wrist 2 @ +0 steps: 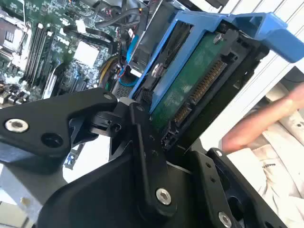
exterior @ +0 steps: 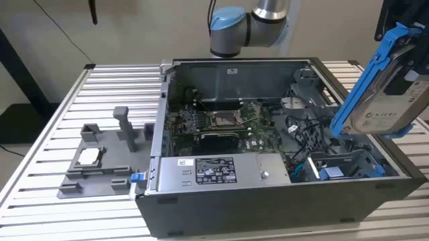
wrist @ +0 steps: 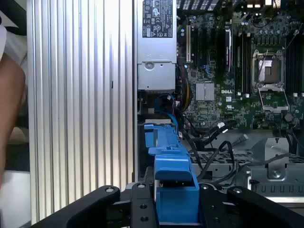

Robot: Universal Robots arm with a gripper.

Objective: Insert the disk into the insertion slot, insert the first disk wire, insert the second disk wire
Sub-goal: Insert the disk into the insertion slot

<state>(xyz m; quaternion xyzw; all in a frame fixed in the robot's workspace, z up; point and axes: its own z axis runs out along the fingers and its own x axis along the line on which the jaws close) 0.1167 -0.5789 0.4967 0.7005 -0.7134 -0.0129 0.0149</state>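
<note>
Exterior view: disk (exterior: 381, 108) held in the air, tilted on edge, over the exterior view's right side of the open computer case (exterior: 268, 201). It's clear of the insertion slot (exterior: 355, 160), not seated. First wrist view: gripper (wrist: 176, 202) clamped on the disk's blue-framed end, motherboard (wrist: 247, 76) exposed inside the case.

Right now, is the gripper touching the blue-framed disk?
Touching. In the first wrist view the gripper is closed on the disk, pressing it from both sides.
</note>
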